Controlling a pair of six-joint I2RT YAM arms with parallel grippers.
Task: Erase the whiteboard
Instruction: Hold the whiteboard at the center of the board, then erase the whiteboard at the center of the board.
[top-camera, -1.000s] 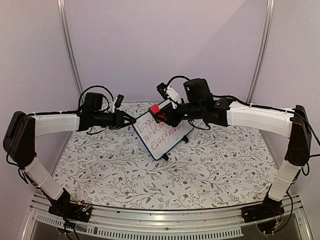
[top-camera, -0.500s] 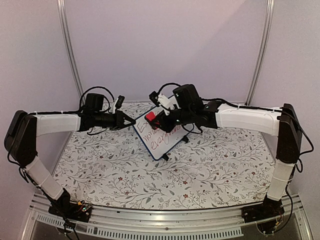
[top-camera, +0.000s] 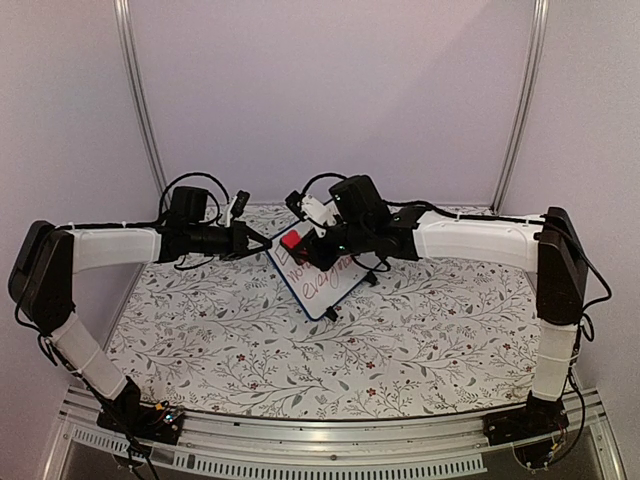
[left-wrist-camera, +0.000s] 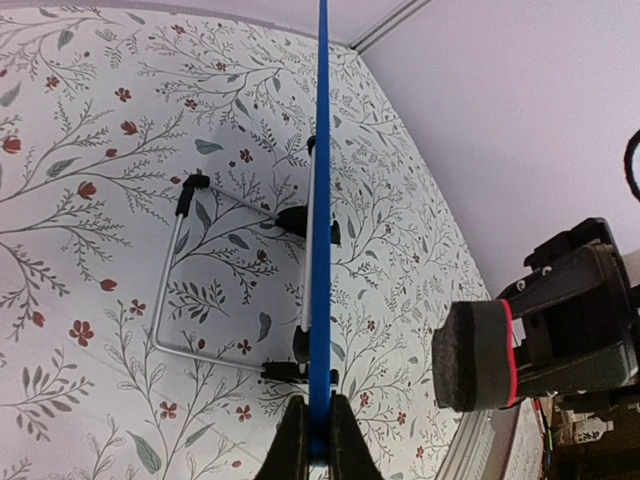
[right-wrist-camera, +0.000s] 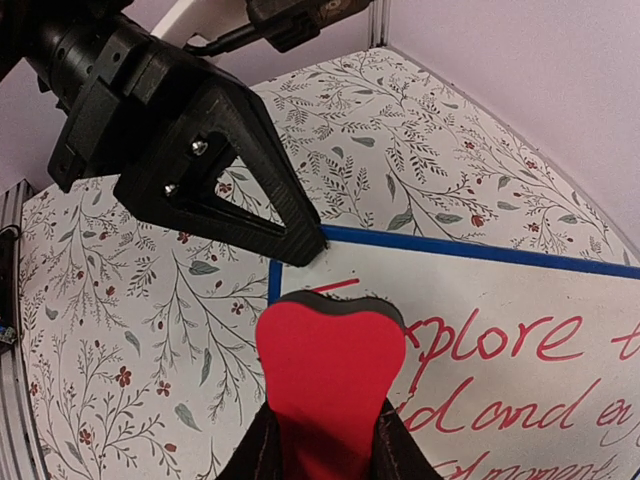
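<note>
While the whiteboard (top-camera: 335, 287) stands tilted at the table's (top-camera: 420, 330) far middle, red writing unwiped, the left gripper (top-camera: 267, 241) is pinched tight on its blue frame at one corner. Near that corner the right gripper (top-camera: 301, 246) clamps the eraser (top-camera: 291, 240); a hard wipe could twist or tip the board.

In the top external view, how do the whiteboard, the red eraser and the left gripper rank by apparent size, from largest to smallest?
1. whiteboard: clearly the largest, though partly covered.
2. left gripper: its black fingers pinch the board's blue frame.
3. red eraser: plainly the smallest.
</note>
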